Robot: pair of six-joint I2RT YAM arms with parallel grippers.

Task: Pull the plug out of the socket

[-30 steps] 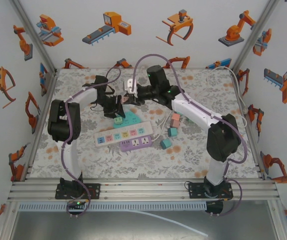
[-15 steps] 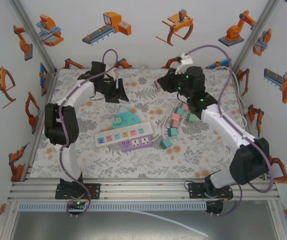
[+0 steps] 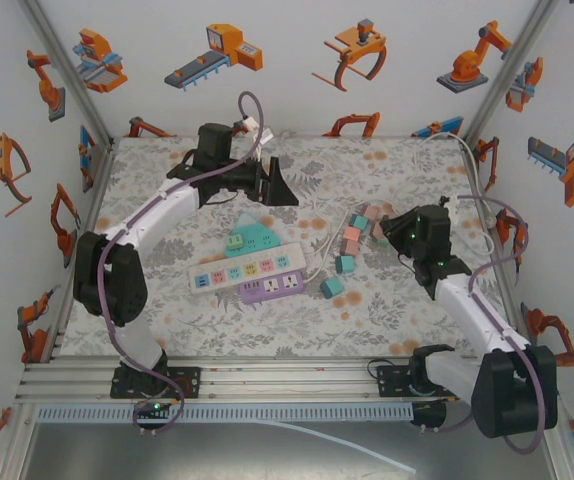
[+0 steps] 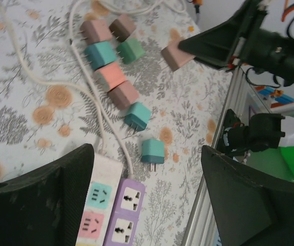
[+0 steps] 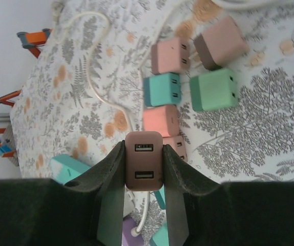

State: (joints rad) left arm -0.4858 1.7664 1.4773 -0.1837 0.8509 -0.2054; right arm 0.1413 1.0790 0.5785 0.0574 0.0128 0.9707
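My right gripper [image 5: 143,154] is shut on a brown two-port USB plug [image 5: 143,166], held above the table beside a pile of loose plugs [image 5: 188,77]. From above, the right gripper [image 3: 387,226] hovers at the right of the loose plugs [image 3: 352,240]. The left wrist view shows the brown plug [image 4: 175,55] in those dark fingers. Mid-table lie a white socket strip [image 3: 252,270], a purple socket strip [image 3: 272,287] and a teal socket strip [image 3: 250,238]. My left gripper [image 3: 272,185] hangs open and empty above the back of the table, its fingers [image 4: 39,200] spread wide behind the teal strip.
A teal plug [image 3: 332,287] lies alone right of the purple strip, prongs toward it. White cables [image 4: 49,77] wind from the strips toward the back. The metal frame rail [image 4: 213,169] bounds the table's right side.
My right arm swung from the back of the table down to the right side, carrying the brown plug to the loose pile. My left gripper moved rightward along the back, staying open.
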